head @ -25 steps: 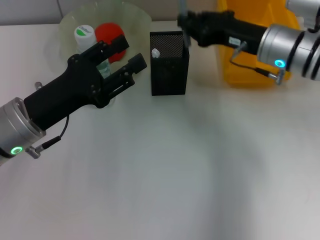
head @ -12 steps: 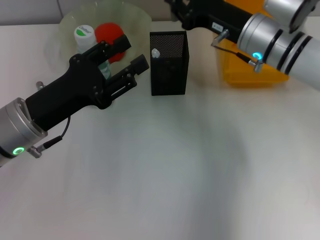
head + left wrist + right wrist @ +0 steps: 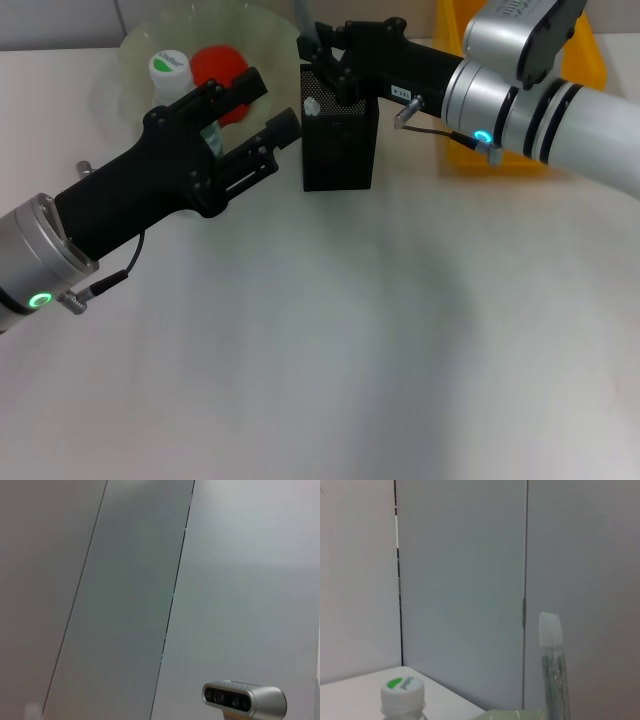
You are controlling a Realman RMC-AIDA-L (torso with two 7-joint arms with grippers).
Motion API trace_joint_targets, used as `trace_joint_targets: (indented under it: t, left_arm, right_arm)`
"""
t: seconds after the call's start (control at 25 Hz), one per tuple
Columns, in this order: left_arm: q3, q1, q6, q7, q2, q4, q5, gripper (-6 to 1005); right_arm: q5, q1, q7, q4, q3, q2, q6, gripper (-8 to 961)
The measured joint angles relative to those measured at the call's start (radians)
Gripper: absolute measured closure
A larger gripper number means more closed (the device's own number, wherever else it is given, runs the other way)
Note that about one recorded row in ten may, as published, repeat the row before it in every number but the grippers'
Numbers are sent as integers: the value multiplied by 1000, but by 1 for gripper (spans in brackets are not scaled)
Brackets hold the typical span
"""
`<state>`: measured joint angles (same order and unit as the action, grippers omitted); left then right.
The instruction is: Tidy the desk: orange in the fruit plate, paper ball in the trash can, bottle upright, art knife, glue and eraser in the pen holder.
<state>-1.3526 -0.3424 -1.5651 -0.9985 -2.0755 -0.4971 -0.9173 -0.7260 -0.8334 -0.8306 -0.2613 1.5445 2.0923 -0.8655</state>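
Glue (image 3: pixel 303 22) is what your right gripper (image 3: pixel 328 55) has clenched in its fingers: the grey stick points up and tilts a little, held right above the open top of the pen holder (image 3: pixel 339 140), and you can see its pale tip in the right wrist view (image 3: pixel 551 667). Your left gripper (image 3: pixel 255 115) hangs over the table (image 3: pixel 330 340) just left of the pen holder, its fingers spread apart with nothing between them. Behind it you see the bottle (image 3: pixel 175 85) standing upright, cap up, and the orange (image 3: pixel 218 68) lying in the fruit plate (image 3: pixel 270 30). Past your right arm sits the trash can (image 3: pixel 585 55).
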Motion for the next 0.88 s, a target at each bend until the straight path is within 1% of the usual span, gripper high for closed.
trace_joint_targets:
  t: [0.28,0.36,0.4,0.44,0.56,0.6,0.64,0.68,0.72,0.76,0.8,0.84,0.88]
  left_arm:
    - [1,-3,-1,2,1,5,0,347]
    - [1,-3,-1,8,1,5,1,347]
    - [1,-2,-1,14,1,5,8,347]
    - [1,-2,-1,14,1,5,8,347]
    - [1,0,-1,15,2,5,14,347]
    - [1,1,-1,15,3,5,15,348]
    - [1,1,-1,15,3,5,15,348]
    - [1,1,-1,15,3,5,15,348]
    - [1,2,-1,15,4,5,14,348]
    - [1,2,-1,15,4,5,14,348]
    - [1,2,-1,15,4,5,14,348]
    - [-5,2,-5,19,7,5,7,348]
    - [-5,4,-18,18,11,5,-1,348]
  right_arm:
    - [1,3,-4,-1,-1,0,17,667]
    - [1,12,-5,-13,-6,0,15,653]
    - [2,33,-21,-44,-7,0,10,646]
    - [2,33,-21,-44,-7,0,10,621]
    - [-18,115,-127,-158,-1,-10,4,545]
    - [-90,199,-217,-273,-5,-23,-17,520]
    - [-90,199,-217,-273,-5,-23,-17,520]
    - [-207,279,-306,-384,-15,-41,-75,520]
    - [-207,279,-306,-384,-15,-41,-75,521]
    - [-279,321,-350,-446,-28,-52,-122,521]
    - [-438,378,-416,-532,-80,-69,-255,521]
    - [-438,378,-416,-532,-80,-69,-255,521]
    - [-505,392,-446,-557,-109,-74,-318,522]
